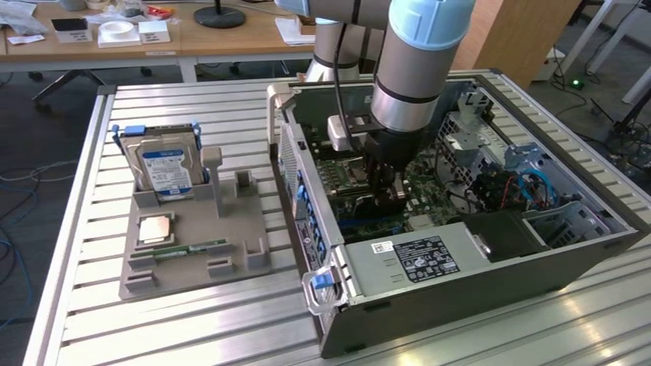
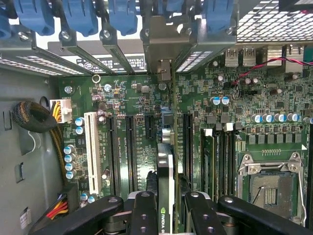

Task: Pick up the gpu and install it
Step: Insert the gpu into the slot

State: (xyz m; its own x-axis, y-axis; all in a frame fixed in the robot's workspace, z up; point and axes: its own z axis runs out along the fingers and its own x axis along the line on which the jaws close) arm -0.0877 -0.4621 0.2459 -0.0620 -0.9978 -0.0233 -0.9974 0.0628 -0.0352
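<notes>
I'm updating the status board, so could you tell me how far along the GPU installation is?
Done: the gpu is off the parts tray, where the hard drive still stands, and is inside the open computer case. In hand: the gripper holds the card edge-on over the motherboard, its bracket near the rear slot openings. Left: whether it is fully seated in its slot cannot be told.

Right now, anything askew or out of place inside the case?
Nothing stands out. The gripper holds the gpu edge-on over the motherboard slots, bracket in line with the rear openings. The hard drive stands upright in its holder.
</notes>
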